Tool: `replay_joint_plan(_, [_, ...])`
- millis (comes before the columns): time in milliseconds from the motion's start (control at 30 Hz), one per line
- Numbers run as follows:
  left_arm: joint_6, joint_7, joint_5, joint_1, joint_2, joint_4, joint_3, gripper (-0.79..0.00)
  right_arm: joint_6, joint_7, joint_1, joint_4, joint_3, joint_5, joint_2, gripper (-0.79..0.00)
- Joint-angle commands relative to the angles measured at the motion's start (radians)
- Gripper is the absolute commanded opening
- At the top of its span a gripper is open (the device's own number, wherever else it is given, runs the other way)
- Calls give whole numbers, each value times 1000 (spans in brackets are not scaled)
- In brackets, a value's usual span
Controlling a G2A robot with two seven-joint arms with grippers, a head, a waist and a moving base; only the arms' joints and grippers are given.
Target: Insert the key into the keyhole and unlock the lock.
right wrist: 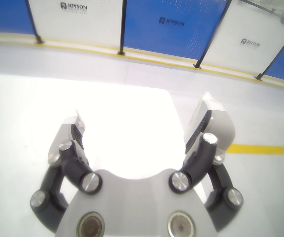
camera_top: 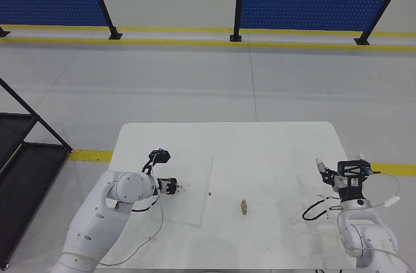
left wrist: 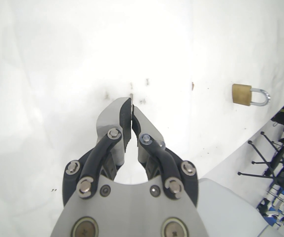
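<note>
Bright, even light burns the white rectangular bench to glare in both wrist views. Beyond its twelve o'clock edge, blue-and-white fence panels bow with lens distortion.

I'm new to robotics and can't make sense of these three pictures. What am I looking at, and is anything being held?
It is a two-armed robot at a white table. One picture looks down from above the arms; the other two come from a camera on each wrist. A brass lock lies on the table. The left tool is shut, with a small metal tip, seemingly the key, pinched at its fingertips. The right tool is open and holds nothing.
</note>
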Motion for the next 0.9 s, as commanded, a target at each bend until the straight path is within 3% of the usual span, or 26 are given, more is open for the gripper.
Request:
replay_joint_plan(0, [2,1,24,12,3,-35,0,-785,0,0,0,0,0,0,0,0])
replay_joint_plan(267, [9,50,35,56,8,-142,-15,-785,0,0,0,0,0,0,0,0])
replay_joint_plan(500, [-72,48,-273,120,14,-201,-134,-785,0,0,0,0,0,0,0,0])
replay_joint_plan(633, [-153,1,-484,156,21,-166,-223,-785,0,0,0,0,0,0,0,0])
replay_joint_plan(867, [-304,-147,-810,182,37,-7,-348,-785,0,0,0,0,0,0,0,0])
